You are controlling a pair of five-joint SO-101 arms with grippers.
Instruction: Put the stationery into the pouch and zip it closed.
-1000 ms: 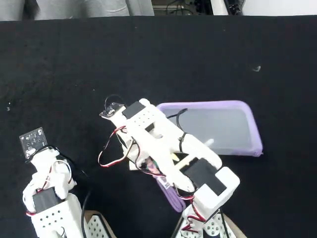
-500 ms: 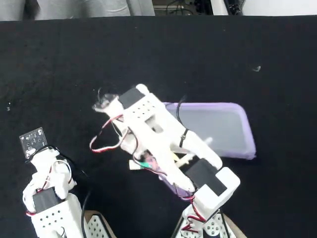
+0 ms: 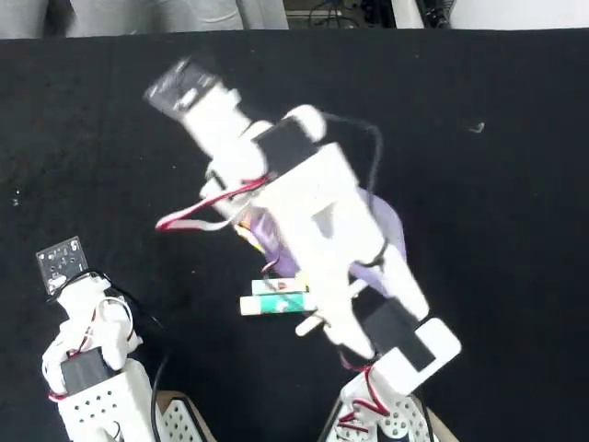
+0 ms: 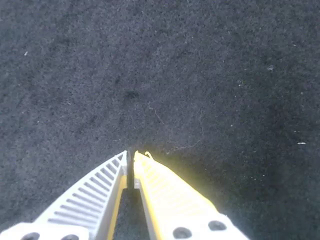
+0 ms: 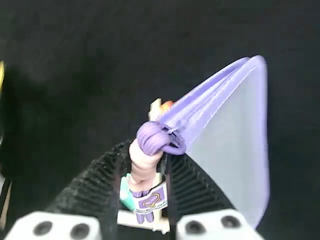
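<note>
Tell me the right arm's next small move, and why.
Probably carry the raised pouch on toward the far side of the table, away from the stationery. The right tool is shut on the pouch's pull loop, so the pouch dangles from it, while a green and white stationery piece lies outside it on the cloth.

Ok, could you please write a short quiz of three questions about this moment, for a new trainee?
1. True or false: the left gripper holds a pen.
2. The right gripper is shut on which part of the purple-edged translucent pouch? A) its purple strap B) its clear side C) its bottom corner
3. Fill in: the white and green stick lies on the black table, ____ the pouch.
Key: 1 false; 2 A; 3 outside.
</note>
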